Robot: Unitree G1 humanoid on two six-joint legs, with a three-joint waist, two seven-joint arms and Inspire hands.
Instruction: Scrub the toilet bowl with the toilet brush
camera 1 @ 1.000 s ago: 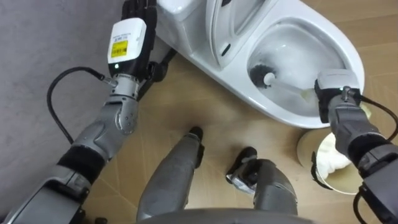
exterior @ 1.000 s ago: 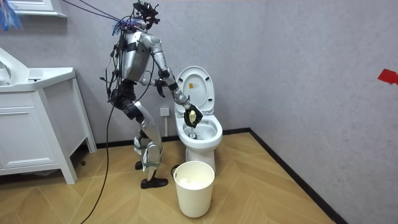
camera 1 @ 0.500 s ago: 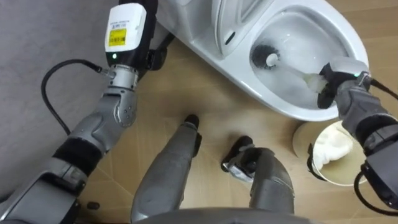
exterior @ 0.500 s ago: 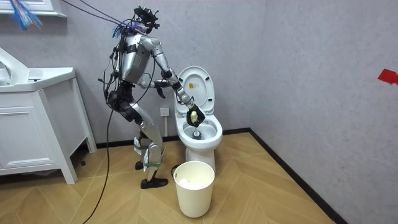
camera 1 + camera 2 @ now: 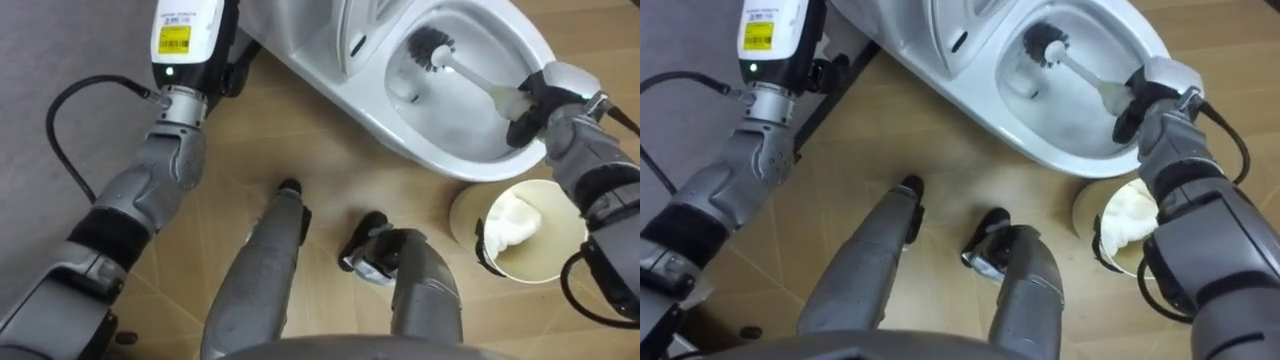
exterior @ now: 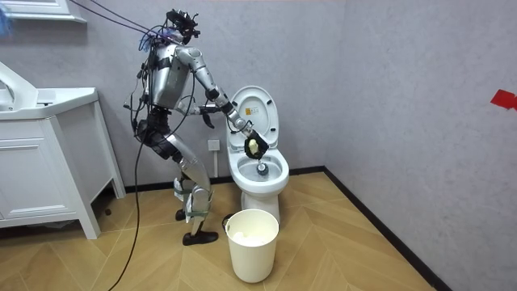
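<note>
Toilet brush (image 5: 440, 55) head slid up to the back of the bowl | my right hand (image 5: 550, 95) hung over the toilet (image 5: 400, 135) rim, fingers wrapped round the brush handle | my left hand (image 6: 209, 118) sat beside the toilet's back

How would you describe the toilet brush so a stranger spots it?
Look at the white toilet with its lid up. Down in its bowl is the toilet brush, pale handle held by the right hand; its dark bristly head stands out against the white.
</note>
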